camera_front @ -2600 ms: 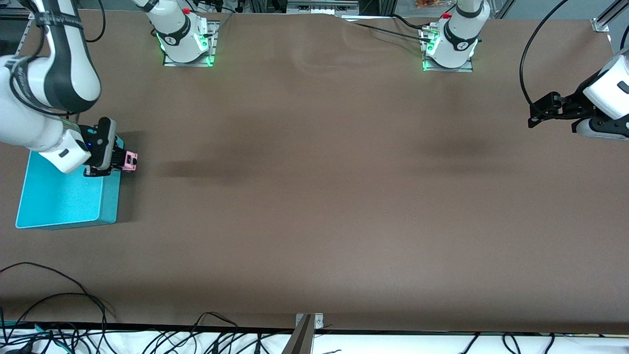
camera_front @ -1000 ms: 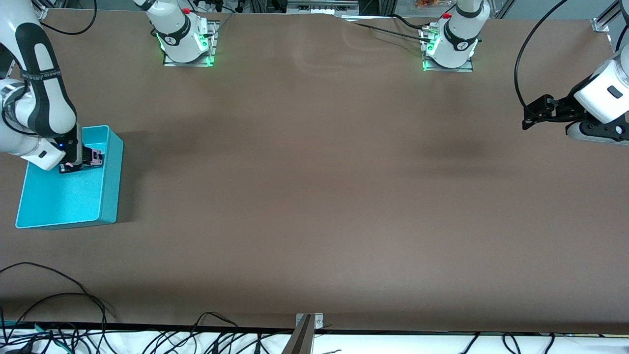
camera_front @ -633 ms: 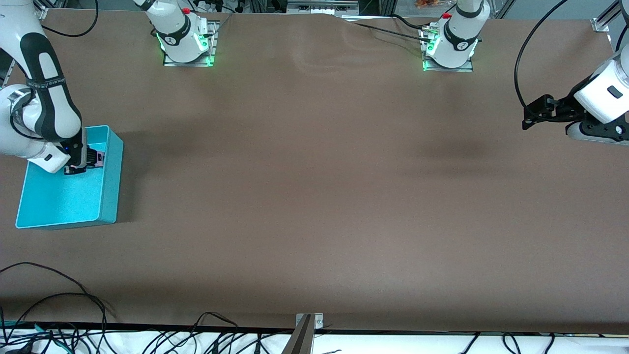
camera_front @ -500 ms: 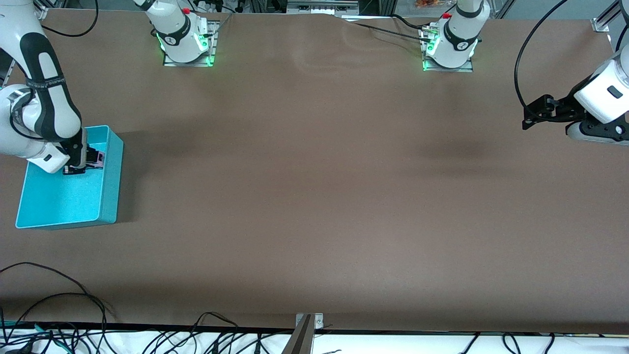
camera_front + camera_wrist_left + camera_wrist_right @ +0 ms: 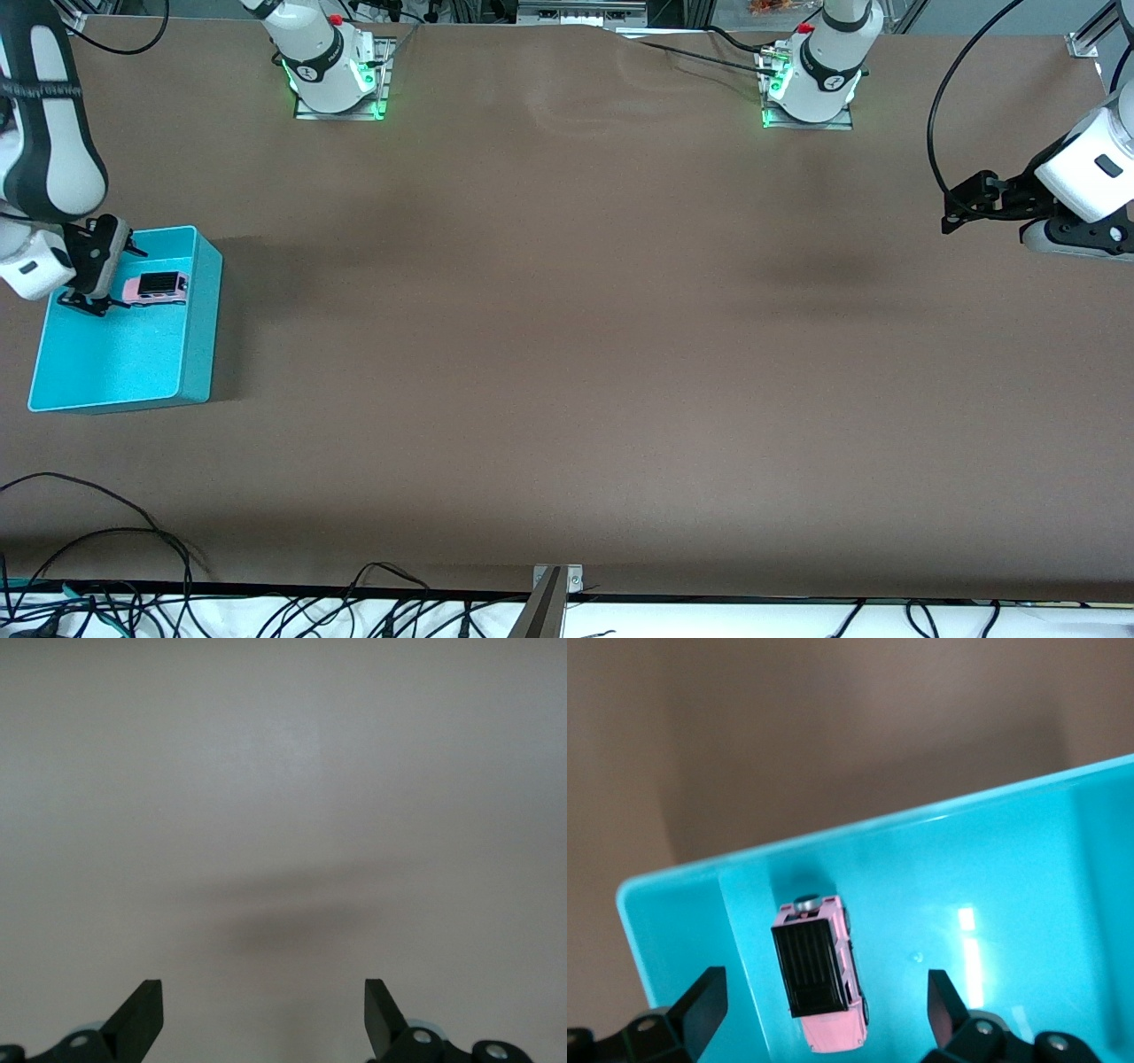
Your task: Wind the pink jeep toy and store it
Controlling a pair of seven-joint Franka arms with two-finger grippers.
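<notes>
The pink jeep toy (image 5: 155,287) (image 5: 819,983), light pink with a black roof, lies flat on the floor of the turquoise bin (image 5: 200,310) (image 5: 1001,859), close to the bin wall farthest from the front camera. My right gripper (image 5: 108,278) (image 5: 824,994) hovers open just above it, one finger on each side of the jeep and neither touching it. My left gripper (image 5: 952,213) (image 5: 263,997) waits open and empty over bare table at the left arm's end.
The bin stands at the right arm's end of the brown table. Both arm bases (image 5: 337,80) (image 5: 811,84) sit along the table edge farthest from the camera. Loose cables (image 5: 97,532) and a metal bracket (image 5: 556,580) lie along the nearest edge.
My right gripper carried the jeep into the bin, opened and let it go, then drew up and back from it. The jeep now lies on the bin floor. The left arm has not moved.
</notes>
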